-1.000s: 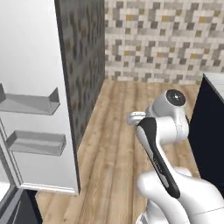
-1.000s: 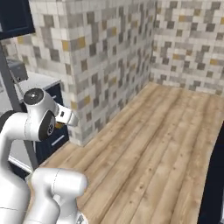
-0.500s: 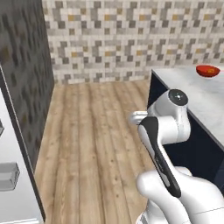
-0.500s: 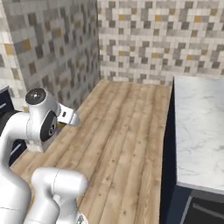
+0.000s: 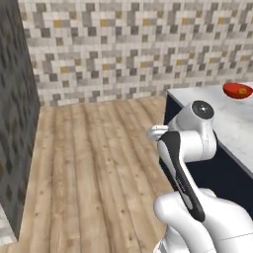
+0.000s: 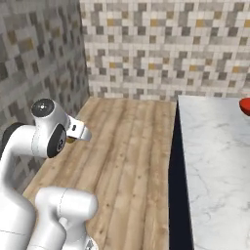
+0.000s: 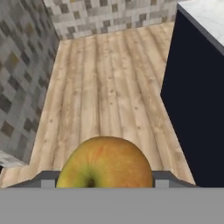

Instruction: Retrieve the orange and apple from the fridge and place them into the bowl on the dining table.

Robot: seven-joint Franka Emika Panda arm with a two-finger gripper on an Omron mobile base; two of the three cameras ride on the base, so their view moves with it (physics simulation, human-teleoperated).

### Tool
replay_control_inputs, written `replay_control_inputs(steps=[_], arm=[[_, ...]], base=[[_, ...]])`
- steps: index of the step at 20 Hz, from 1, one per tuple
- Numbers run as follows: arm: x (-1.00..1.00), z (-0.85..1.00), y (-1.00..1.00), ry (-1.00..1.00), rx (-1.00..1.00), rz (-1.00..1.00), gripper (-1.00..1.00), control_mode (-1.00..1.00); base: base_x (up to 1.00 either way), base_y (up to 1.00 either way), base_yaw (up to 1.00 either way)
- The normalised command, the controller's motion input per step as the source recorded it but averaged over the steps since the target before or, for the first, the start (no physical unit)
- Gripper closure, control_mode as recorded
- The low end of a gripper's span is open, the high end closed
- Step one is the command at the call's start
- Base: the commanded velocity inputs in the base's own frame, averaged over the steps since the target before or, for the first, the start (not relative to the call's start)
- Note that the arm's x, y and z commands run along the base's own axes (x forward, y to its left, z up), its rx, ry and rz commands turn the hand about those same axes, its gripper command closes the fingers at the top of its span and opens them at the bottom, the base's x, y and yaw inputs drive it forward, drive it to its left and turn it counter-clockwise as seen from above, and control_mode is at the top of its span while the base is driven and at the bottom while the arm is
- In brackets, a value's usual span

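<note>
A yellow-red apple (image 7: 105,164) sits between the fingers of my gripper (image 7: 104,178), which is shut on it, stem end toward the camera. In the right base view the gripper (image 6: 77,133) is held at chest height over the wooden floor, with a sliver of the apple (image 6: 71,140) below it. The red bowl (image 5: 237,90) stands far back on the marble dining table (image 5: 232,123), well to the right of the hand; its edge (image 6: 245,105) also shows in the right base view. An orange-coloured spot lies in the bowl, too small to name. The fridge is out of view.
The dining table's dark navy side (image 7: 197,100) rises close on the right of the hand. A speckled grey panel (image 5: 15,118) stands on the left, and a mosaic tile wall (image 6: 161,49) closes the far end. Wooden floor (image 5: 99,158) runs between them.
The whole picture has swung to the right as the base turned: the open fridge door left the view and the dining table with the bowl came in. The apple stays gripped.
</note>
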Motion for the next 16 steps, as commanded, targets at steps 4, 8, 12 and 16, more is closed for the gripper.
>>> replay_control_inputs(steps=[4,8,12,16], arm=[[0.00,0.00,0.00,0.00,0.00,0.00,1.00,1.00],[0.00,0.00,0.00,0.00,0.00,0.00,1.00,1.00],[0.00,0.00,0.00,0.00,0.00,0.00,1.00,1.00],[0.00,0.00,0.00,0.00,0.00,0.00,1.00,1.00]], base=[[1.00,0.00,-0.20],[1.00,0.01,-0.22],[1.00,0.00,-0.24],[1.00,0.00,-0.30]])
